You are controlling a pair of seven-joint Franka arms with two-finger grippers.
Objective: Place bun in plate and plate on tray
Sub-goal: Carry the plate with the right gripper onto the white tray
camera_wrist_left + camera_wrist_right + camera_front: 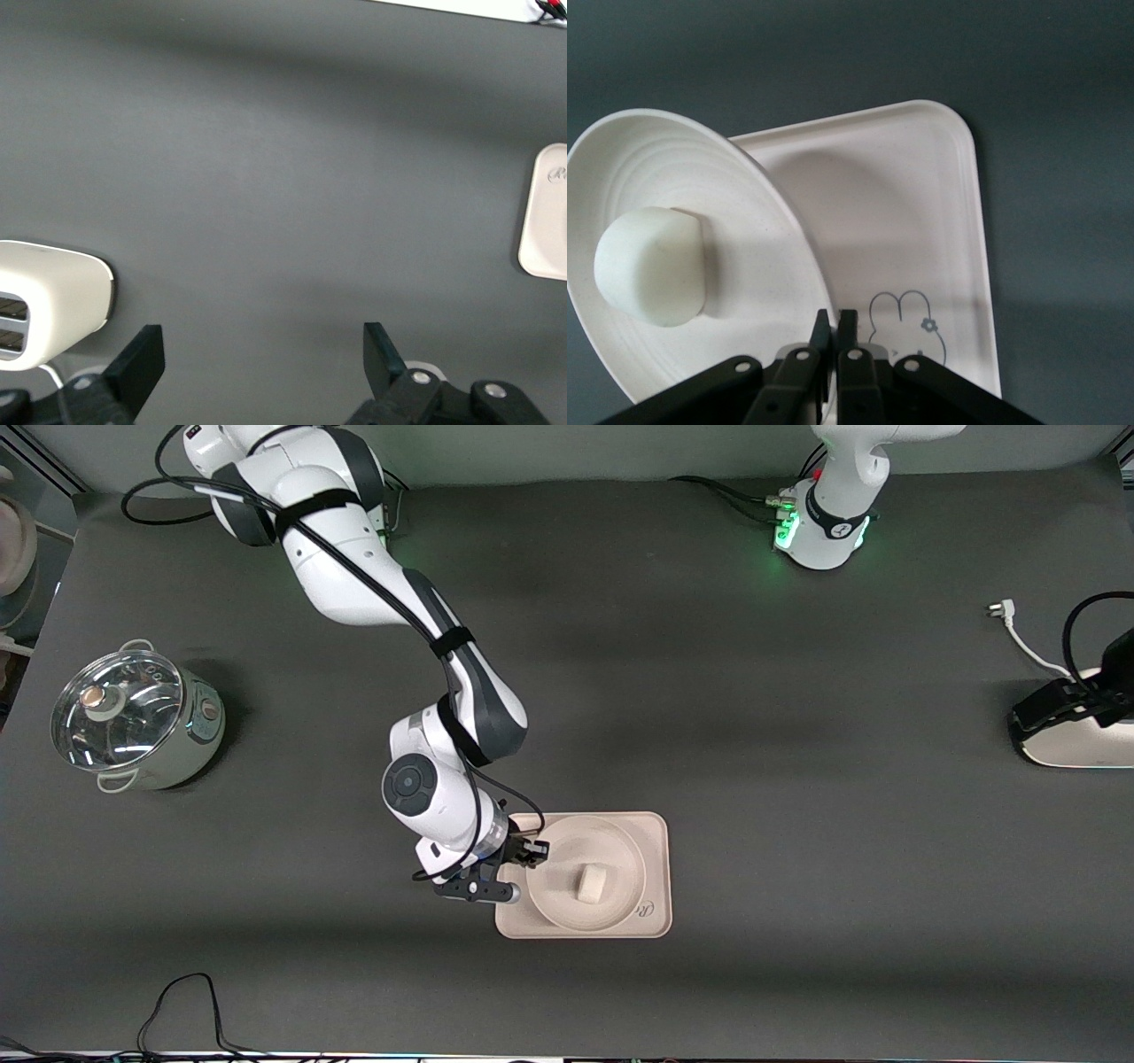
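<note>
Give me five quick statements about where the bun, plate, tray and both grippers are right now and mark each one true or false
1. The bun lies in the plate. True.
2. The plate sits on bare table beside the tray. False: it is over the tray, pinched at its rim; whether it rests flat cannot be told.
3. The right gripper is shut on the plate's rim. True.
4. The left gripper holds the bun. False: it is open with nothing between its fingers, waiting over the table by the toaster at the left arm's end.
5. The lidded pot stands on the tray. False: it stands apart on the table toward the right arm's end.
</note>
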